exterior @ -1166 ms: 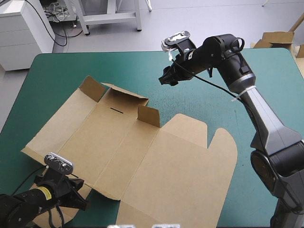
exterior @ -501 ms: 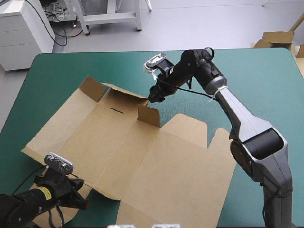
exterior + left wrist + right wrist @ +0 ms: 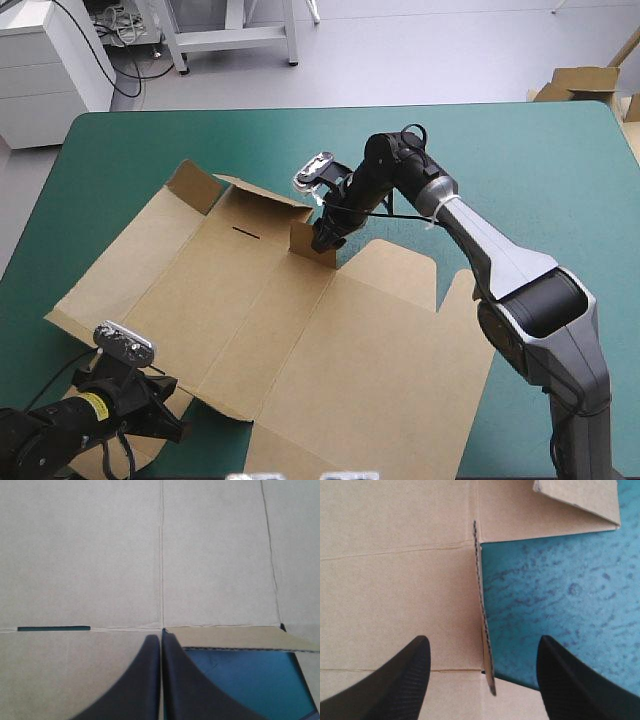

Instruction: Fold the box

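The brown box (image 3: pixel 300 340) lies as a cut sheet, mostly flat on the teal-green cover. Along its far edge a wall (image 3: pixel 262 196) and a corner flap (image 3: pixel 194 184) are partly raised. A small flap (image 3: pixel 312 243) stands upright there, with my right gripper (image 3: pixel 322 236) open astride it. In the right wrist view the flap's edge (image 3: pixel 483 630) runs between the two fingers of that gripper (image 3: pixel 483 641). My left gripper (image 3: pixel 168 410) sits low at the box's near edge. It is shut (image 3: pixel 161 635), tips just above the board (image 3: pixel 100 555) at a crease beside a narrow slot (image 3: pixel 54 628).
More brown board (image 3: pixel 585 80) sits past the table's far right corner. Bare teal-green cover (image 3: pixel 540 170) stretches right of the right arm and along the far edge. A rounded flap of the box (image 3: pixel 135 462) lies under the left arm.
The right gripper has swung left and down from over the bare cover to the small upright flap. The left gripper and the box have not moved.
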Robot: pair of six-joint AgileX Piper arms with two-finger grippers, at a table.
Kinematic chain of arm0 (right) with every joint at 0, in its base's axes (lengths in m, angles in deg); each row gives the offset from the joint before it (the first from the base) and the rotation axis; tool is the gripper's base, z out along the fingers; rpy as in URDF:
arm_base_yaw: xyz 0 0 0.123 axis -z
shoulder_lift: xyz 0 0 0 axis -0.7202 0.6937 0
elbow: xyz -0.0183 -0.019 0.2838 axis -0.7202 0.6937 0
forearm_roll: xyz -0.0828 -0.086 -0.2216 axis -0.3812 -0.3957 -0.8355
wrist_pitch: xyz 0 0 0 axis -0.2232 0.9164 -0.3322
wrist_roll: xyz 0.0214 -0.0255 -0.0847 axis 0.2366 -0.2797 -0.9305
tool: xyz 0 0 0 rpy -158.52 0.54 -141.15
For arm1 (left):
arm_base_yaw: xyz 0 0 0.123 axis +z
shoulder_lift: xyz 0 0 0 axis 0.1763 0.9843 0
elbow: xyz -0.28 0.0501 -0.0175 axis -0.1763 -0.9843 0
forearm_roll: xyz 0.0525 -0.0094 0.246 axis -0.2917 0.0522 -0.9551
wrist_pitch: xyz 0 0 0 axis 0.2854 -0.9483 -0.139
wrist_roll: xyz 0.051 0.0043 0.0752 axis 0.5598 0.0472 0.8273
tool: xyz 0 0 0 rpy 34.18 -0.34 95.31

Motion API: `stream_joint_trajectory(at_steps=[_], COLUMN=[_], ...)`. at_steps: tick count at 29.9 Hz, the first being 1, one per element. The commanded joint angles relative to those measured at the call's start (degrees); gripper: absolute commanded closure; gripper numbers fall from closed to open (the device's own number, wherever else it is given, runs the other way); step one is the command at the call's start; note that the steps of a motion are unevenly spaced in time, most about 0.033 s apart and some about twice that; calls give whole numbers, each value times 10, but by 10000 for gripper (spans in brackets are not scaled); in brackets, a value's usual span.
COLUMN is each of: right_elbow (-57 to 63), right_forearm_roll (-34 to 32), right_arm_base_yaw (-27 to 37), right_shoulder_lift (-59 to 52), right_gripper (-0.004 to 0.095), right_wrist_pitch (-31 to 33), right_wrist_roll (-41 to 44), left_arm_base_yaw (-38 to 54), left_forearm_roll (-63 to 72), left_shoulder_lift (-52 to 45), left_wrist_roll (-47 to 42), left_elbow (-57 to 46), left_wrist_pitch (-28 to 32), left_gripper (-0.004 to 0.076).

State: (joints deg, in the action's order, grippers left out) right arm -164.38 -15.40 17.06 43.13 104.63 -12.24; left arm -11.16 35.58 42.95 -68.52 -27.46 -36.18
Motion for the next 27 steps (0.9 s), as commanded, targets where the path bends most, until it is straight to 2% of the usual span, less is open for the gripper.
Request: stream_joint_trajectory(at_steps=[1,10,12,14,18,22,27], right_elbow=[-13,-13,-13,-13,-13,-13,-22], right_forearm_roll=[22,61,68,68,64,42,-19], right_arm_base_yaw=[0,0,0,0,0,0,0], right_shoulder_lift=[-19,15,15,15,15,15,15], right_gripper=[334,337,387,525,936,928,928], right_wrist_pitch=[-23,-47,-61,-69,-69,-69,-76], right_wrist_roll=[-27,-56,-56,-56,-60,-78,-102], left_arm_base_yaw=[0,0,0,0,0,0,0], left_forearm_roll=[8,8,8,8,8,8,8], left_shoulder_lift=[3,3,3,3,3,3,3], left_wrist_roll=[1,1,1,1,1,1,1], left_elbow=[14,14,14,14,14,14,14], left_wrist_pitch=[28,28,28,28,28,28,28], left_gripper=[731,731,731,731,731,731,731])
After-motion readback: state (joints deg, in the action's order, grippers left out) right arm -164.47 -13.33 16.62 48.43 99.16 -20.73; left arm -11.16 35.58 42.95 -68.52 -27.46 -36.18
